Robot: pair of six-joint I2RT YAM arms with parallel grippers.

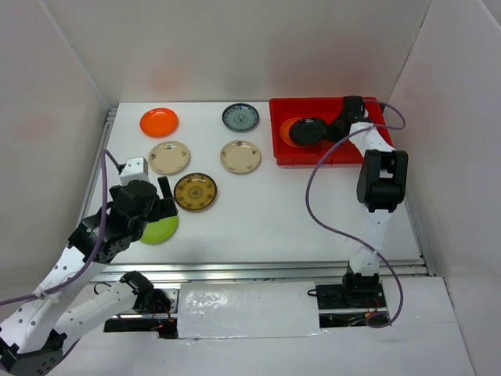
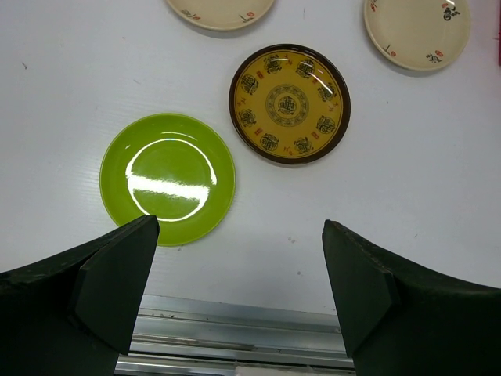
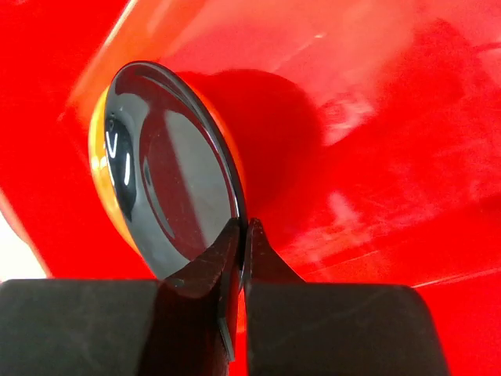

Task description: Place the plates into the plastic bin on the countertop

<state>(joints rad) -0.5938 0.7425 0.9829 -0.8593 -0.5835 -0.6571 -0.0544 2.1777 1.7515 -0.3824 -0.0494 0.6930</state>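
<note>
Top external view: right tool (image 1: 338, 125) is gripping the rim of a glossy black round plate (image 1: 307, 131), which is overlapping an orange round plate (image 1: 287, 129) inside the shallow red plastic bin (image 1: 313, 155) on the white surface (image 1: 274, 211). Left tool (image 2: 241, 227) is hanging wide open near a lime green round plate (image 2: 167, 178).

White countertop (image 1: 297, 211) carries a red plastic bin (image 1: 313, 158) at 1 o'clock. Six plates lie directly on it:
- orange plate (image 1: 159, 121) at 10
- grey-blue plate (image 1: 240, 117) at 12
- left cream plate (image 1: 169, 157) at 9
- right cream plate (image 1: 240, 157) just 11 of centre
- brown-gold plate (image 1: 196, 192) at 5 of the left cream plate
- lime green plate (image 1: 163, 231) at 8
</note>
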